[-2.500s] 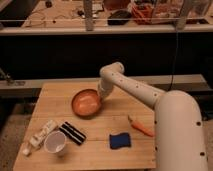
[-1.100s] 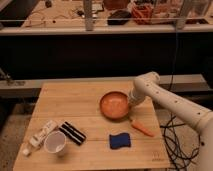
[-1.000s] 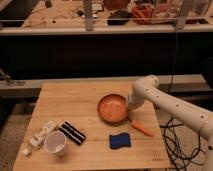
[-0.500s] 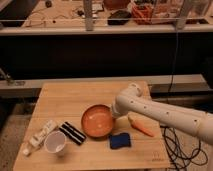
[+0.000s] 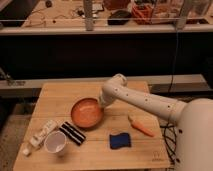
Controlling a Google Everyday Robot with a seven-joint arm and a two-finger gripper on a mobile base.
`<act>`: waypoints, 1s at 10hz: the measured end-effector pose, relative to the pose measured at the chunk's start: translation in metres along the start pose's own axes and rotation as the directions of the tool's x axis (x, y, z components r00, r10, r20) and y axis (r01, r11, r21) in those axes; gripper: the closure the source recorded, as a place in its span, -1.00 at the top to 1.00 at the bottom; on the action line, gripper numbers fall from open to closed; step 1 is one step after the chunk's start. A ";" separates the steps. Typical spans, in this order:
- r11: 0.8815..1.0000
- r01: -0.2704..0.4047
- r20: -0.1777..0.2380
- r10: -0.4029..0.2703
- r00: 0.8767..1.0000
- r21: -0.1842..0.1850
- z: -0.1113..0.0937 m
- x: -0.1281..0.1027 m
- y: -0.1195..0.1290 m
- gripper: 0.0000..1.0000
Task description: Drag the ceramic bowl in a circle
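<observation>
Camera view: the ceramic bowl [image 5: 86, 112] sits mid-table [image 5: 60, 94]; the claw [image 5: 101, 104] is at its right rim, and I cannot tell its grip; in front lie a black striped pack [image 5: 73, 133], white cup [image 5: 55, 142] and blue sponge [image 5: 120, 141]; an orange carrot [image 5: 141, 126] lies to the right.

The ceramic bowl [image 5: 85, 114], round, shallow and glossy orange-brown, sits upright on the worktop [image 5: 60, 95], left of centre. The gripper [image 5: 103, 104] is at its right rim.
</observation>
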 end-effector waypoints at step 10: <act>0.935 -0.348 0.002 0.349 0.937 -0.067 -0.029 -0.047 0.179 -1.00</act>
